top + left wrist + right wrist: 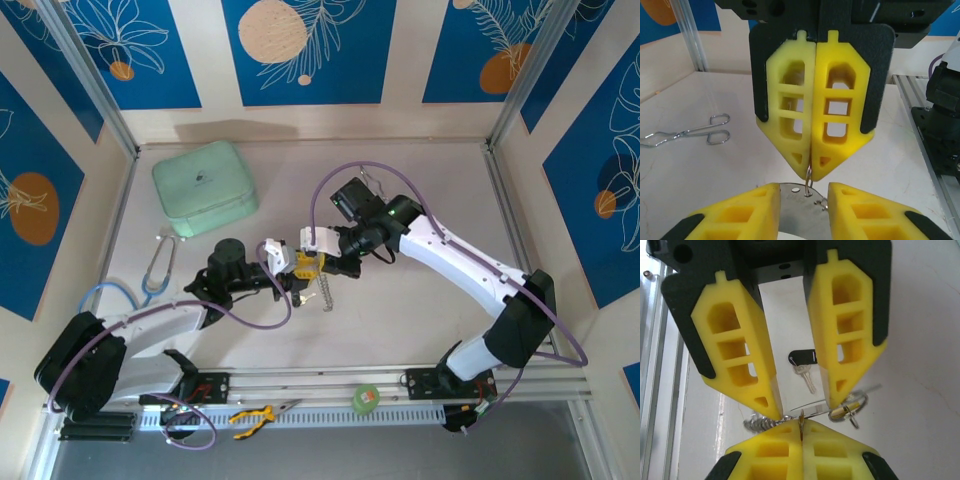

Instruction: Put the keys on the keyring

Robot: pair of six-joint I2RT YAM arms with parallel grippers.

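Yellow-fingered, the left hand [804,406] stood spread, the black-headed key [803,362] on the desk below and the yellow-headed key [844,411] just beside one fingertip. Facing it, the right hand [810,172] was pressed together, pinching the thin keyring [809,176] above the desk [400,330], its chain [325,290] dangling below, between the two hands.

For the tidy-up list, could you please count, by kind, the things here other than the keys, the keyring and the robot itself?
Case: 1
Stethoscope: 1
Forceps: 1
Pliers: 1
Tape roll: 1
Total: 5
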